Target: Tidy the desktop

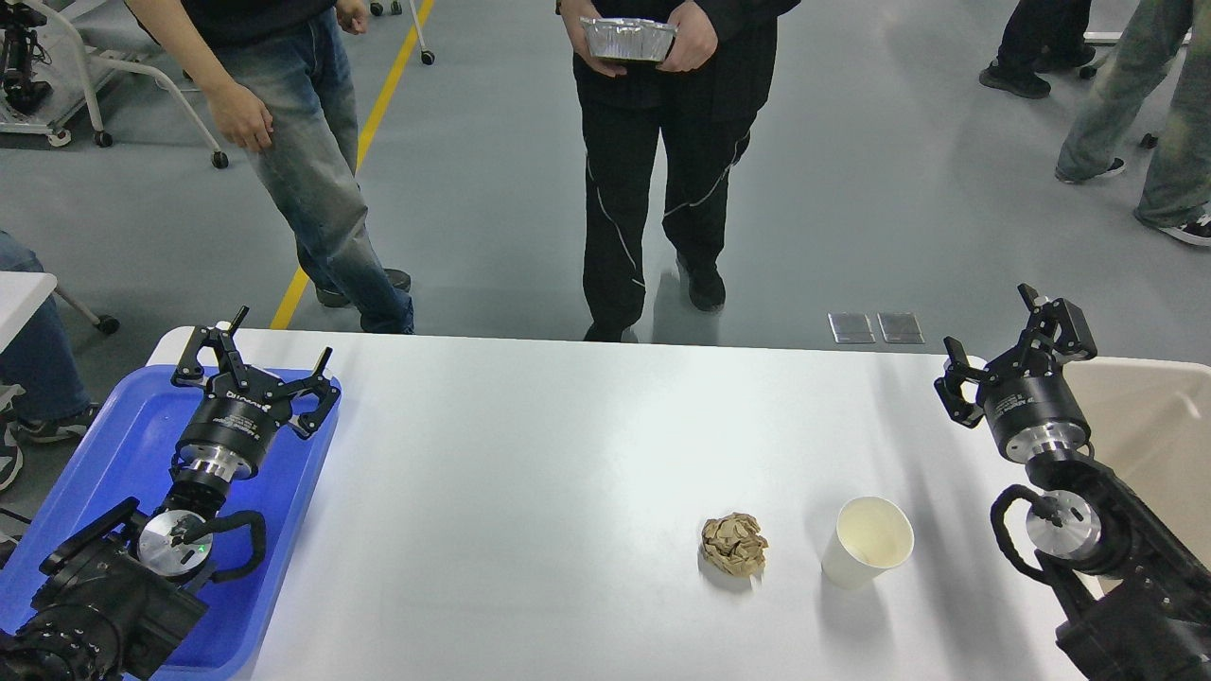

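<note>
The white desktop (530, 473) fills the middle of the head view. On its right part lies a crumpled brown paper ball (733, 545), and just right of it stands an upright white paper cup (868, 541), empty. My left gripper (276, 343) hovers open over the blue tray at the far left, nothing between its fingers. My right gripper (989, 331) stands open at the table's right edge, above and behind the cup, holding nothing.
A blue plastic tray (104, 454) sits at the left end under my left arm. A beige bin (1154, 426) stands at the right end. Two people stand beyond the far edge; one holds a foil container (628, 40).
</note>
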### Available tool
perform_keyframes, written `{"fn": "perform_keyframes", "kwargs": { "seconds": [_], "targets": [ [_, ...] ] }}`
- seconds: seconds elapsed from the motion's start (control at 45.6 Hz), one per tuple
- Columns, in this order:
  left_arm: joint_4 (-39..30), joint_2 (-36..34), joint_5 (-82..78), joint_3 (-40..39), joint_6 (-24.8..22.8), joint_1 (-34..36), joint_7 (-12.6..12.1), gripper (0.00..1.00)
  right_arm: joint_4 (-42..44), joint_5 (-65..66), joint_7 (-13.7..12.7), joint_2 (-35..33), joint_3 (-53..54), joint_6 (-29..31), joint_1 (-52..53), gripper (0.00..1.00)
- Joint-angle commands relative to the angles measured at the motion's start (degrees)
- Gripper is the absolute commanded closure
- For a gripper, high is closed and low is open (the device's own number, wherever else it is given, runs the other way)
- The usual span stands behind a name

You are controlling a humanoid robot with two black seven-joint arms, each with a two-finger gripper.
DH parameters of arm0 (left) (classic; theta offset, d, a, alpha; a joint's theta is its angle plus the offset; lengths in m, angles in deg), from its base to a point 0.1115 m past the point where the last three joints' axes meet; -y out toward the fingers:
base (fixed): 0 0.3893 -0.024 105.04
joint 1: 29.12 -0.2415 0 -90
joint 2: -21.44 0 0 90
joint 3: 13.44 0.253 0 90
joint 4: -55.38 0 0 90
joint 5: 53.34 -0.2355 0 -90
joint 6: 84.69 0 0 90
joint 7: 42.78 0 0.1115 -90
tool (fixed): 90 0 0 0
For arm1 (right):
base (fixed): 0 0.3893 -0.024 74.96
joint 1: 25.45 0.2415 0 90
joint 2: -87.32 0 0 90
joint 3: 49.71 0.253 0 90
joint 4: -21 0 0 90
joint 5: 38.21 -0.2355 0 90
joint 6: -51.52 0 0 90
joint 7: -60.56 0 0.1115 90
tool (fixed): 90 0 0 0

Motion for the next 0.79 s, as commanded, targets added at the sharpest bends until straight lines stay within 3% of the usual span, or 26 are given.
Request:
{"fn": "perform_keyframes", "kwargs": {
  "seconds": [0.0,0.768],
  "targets": [
    [-0.1,0.0,0.0,0.0,0.0,0.0,0.0,0.0,-0.1,0.0,0.0,0.0,0.0,0.0,0.0,0.0],
    [0.0,0.0,0.0,0.0,0.0,0.0,0.0,0.0,-0.3,0.0,0.0,-0.1,-0.8,0.1,-0.5,0.0]
  ]
}}
